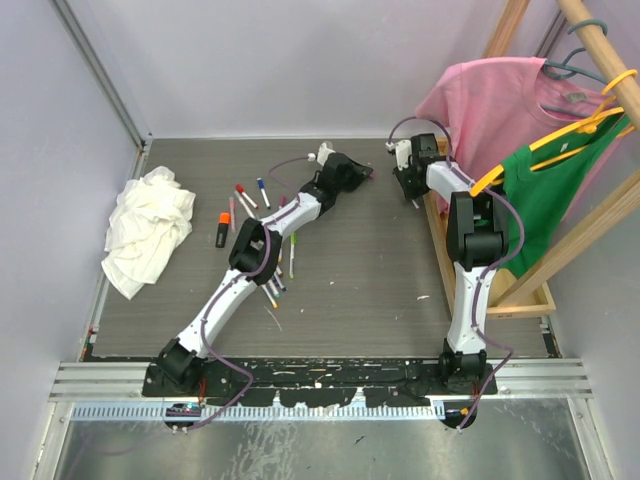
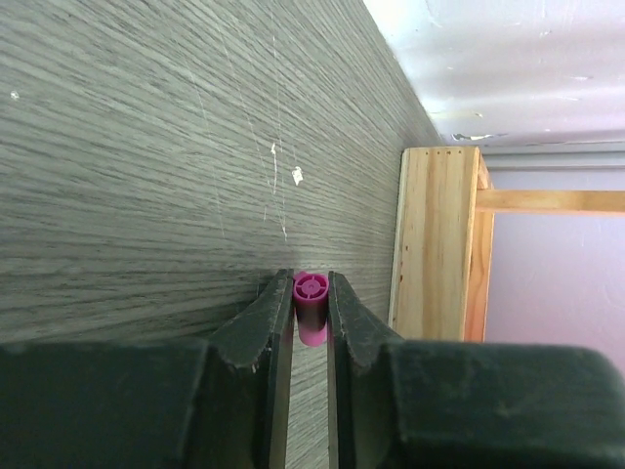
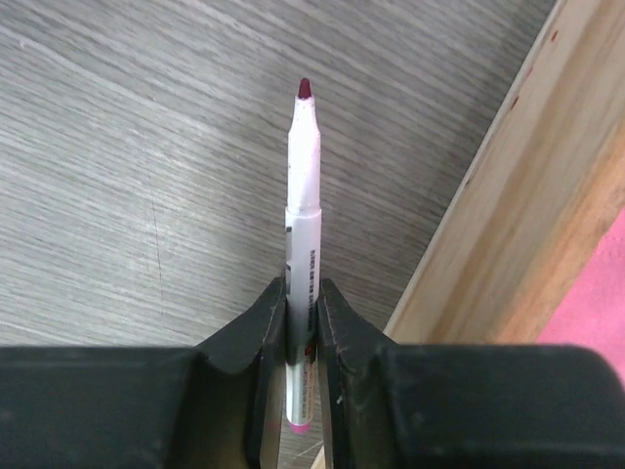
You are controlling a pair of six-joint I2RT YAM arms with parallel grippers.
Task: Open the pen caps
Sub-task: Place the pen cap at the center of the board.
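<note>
Your left gripper (image 2: pixel 310 283) pinches the magenta cap (image 2: pixel 311 308) between its fingertips, off its pen. Your right gripper (image 3: pixel 301 285) clamps the bared pen (image 3: pixel 304 186). The cap is light, stiff and probably slick, so grip its sides squarely.

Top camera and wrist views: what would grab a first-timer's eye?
The bright pink shirt and green shirt hanging on the right, and the crumpled white rag on the left. Up close, the left gripper pinches a tiny pink cap while the right gripper grips an uncapped pen.
</note>
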